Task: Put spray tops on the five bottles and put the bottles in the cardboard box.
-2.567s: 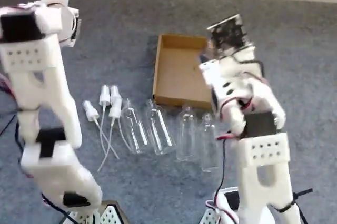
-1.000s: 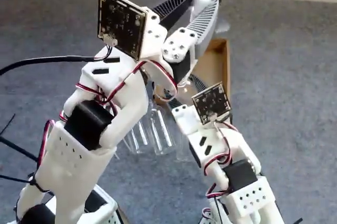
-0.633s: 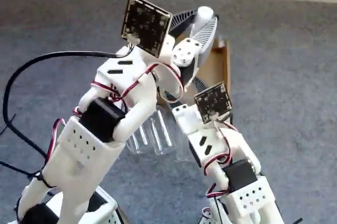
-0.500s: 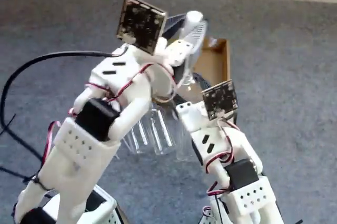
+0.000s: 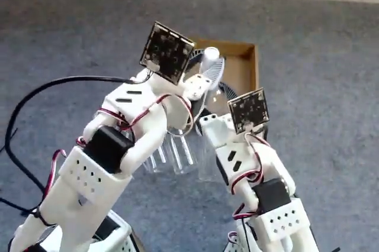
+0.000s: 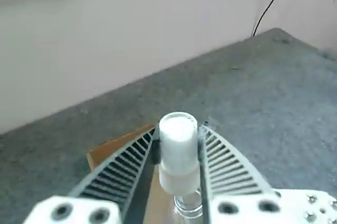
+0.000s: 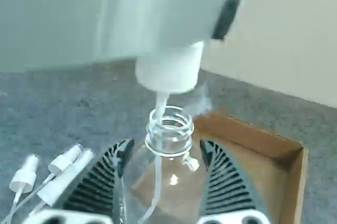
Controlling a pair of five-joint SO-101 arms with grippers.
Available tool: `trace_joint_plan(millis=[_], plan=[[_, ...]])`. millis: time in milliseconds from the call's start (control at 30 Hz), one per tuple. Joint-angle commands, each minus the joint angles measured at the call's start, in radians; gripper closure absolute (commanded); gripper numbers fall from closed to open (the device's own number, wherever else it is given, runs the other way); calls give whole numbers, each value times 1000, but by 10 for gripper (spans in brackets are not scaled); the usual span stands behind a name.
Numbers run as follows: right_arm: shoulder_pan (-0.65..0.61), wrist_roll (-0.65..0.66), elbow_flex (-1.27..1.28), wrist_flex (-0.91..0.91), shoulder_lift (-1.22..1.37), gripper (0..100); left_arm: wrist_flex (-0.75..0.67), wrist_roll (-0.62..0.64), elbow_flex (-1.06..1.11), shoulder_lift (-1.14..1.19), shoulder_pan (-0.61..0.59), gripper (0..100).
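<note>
Cardboard box (image 5: 244, 77) sitting upper centre of the high view, left gripper (image 6: 178, 135) clamping a white spray top (image 6: 178, 129) over it, right gripper (image 7: 166, 151) grasping a clear bottle (image 7: 164, 179) just below, dip tube (image 7: 159, 103) hanging into the bottle's neck, spare spray tops (image 7: 52, 174) lying on the carpet (image 5: 320, 39).

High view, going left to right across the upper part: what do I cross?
Black cable → left arm's circuit board → spray top held in the left hand → right arm's circuit board.
</note>
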Motion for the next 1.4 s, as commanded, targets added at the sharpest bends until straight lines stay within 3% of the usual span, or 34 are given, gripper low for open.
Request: trace_joint_plan(millis=[0,233,467,800,1033,1300,1367], plan=[[-2,-6,-44,-27,-15,995,48,-38,-21,-1,50,909],[-2,-5,-44,-27,-15,995,149,-41,-147,1,35,843],[-5,-5,-44,-25,-19,995,143,-44,-252,8,-61,843],[-5,-5,-44,-25,-19,995,141,-118,-81,8,-54,843],[-5,-3,-44,-24,-21,995,29,-155,30,10,-45,843],[-5,-3,-44,-24,-13,995,28,-161,-39,1,-53,839],[-2,-3,-44,-24,-12,995,58,-226,-87,-8,-53,839]])
